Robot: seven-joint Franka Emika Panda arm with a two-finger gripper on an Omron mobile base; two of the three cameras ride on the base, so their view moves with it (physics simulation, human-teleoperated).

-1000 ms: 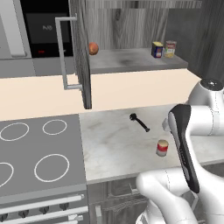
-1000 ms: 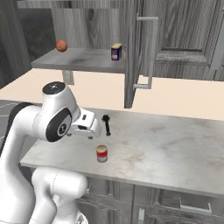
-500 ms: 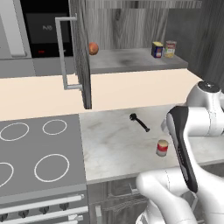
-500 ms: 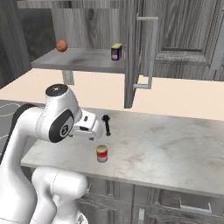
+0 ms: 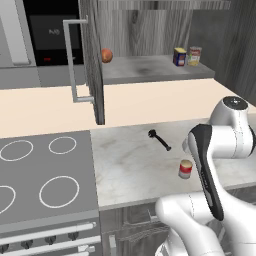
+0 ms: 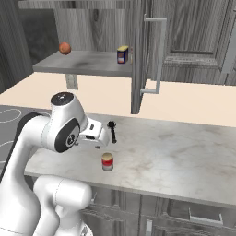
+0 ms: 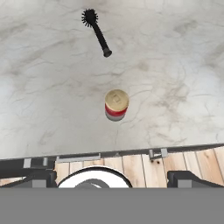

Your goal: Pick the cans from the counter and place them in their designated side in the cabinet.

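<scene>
Claw [image 7: 112,177] hangs high over the bench [image 7: 183,65], looking straight down; fingertips sit wide apart at the bottom corners of the hand view, nothing between them, so I read it as spread and empty.

Red can [image 7: 116,104] stands upright on the bench, gold lid facing me, near the front edge. It lies just ahead of the claw's midline, almost dead centre between the fingertips, and well below them. Long axis vertical, so my approach line runs along it: judged from here, a straight descent with a small nudge forward should put the fingers either side of the can wall.

Black brush [image 7: 96,32] lies flat farther back on the bench, handle angled toward the can but well apart from it. No obstacle, I think.

From the left base view, the same red can [image 5: 185,169] stands just beside my forearm, with the cabinet [image 5: 150,30] open above. Its shelf [image 5: 150,74] carries a blue can [image 5: 179,56] with another can [image 5: 194,55] just beside it at the right end, and an orange ball [image 5: 106,55] at the left by the door [image 5: 92,60].

Risk: can is near the bench edge; a skewed touch could tip it off.
</scene>
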